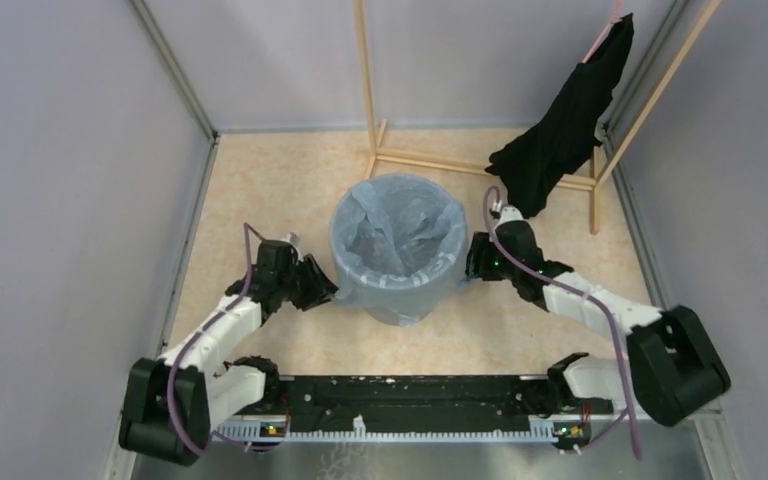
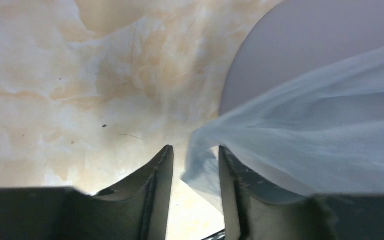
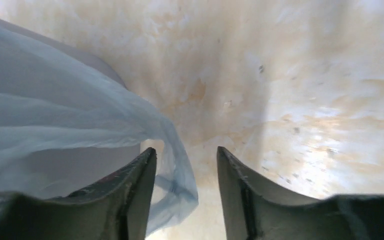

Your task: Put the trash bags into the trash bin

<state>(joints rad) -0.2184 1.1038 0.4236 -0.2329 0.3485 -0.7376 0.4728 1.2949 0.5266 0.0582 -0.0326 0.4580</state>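
The pale-blue trash bag (image 1: pixel 397 245) lines the round grey trash bin (image 1: pixel 410 312) at the table's middle, its edge folded down over the rim and outer wall. My left gripper (image 1: pixel 325 290) is at the bin's left side, open, with a loose flap of the bag (image 2: pixel 300 135) hanging between its fingers (image 2: pixel 160 175). The bin wall (image 2: pixel 300 45) shows above the flap. My right gripper (image 1: pixel 470 268) is at the bin's right side, open, with a flap of the bag (image 3: pixel 65 125) hanging by its left finger (image 3: pixel 142 175). Neither grips the plastic.
A black cloth garment (image 1: pixel 565 125) hangs from a wooden rack (image 1: pixel 480 160) at the back right, close behind my right arm. Grey walls enclose the marbled beige table (image 1: pixel 260 190) on three sides.
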